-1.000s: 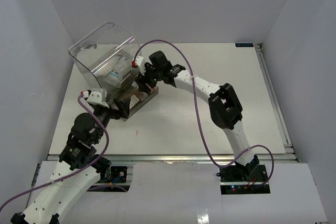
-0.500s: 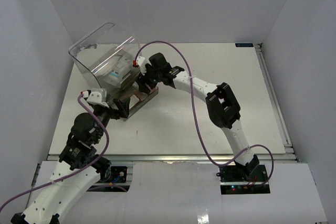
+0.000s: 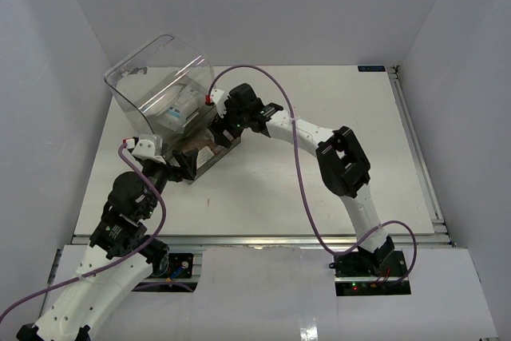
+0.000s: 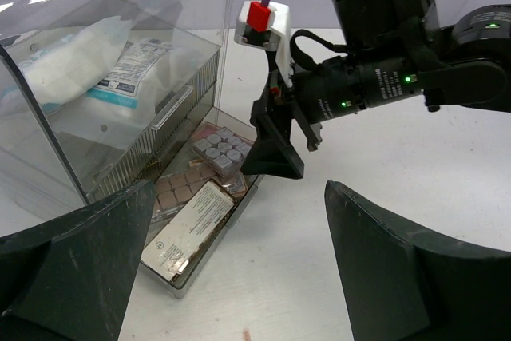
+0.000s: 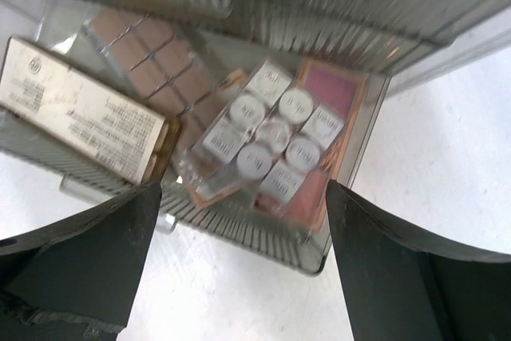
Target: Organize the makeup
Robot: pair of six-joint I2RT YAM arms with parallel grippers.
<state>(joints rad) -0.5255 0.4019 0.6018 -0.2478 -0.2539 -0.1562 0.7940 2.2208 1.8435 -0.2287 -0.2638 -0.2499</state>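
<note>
The big box point(image 3: 160, 77) near the far left corner of the table point(image 3: 335, 189) is of clear, smooth, glossy plastic, while the drawer point(image 5: 239, 233) at its foot is clear plastic with fine ribs on its walls, and the table top looks white, smooth and matt. In the drawer the brown palette point(image 5: 152, 57) and the pink palette point(image 5: 339, 93) look powdery and matt, the multi-pan strip point(image 5: 267, 145) is glossy clear plastic, and the cream palette point(image 5: 80, 109) has a printed face like paper. The sachets point(image 4: 120, 61) in the box are of shiny, crinkled clear film, and the right gripper point(image 5: 241, 197) has fingers point(image 5: 391, 277) of matt black plastic
</note>
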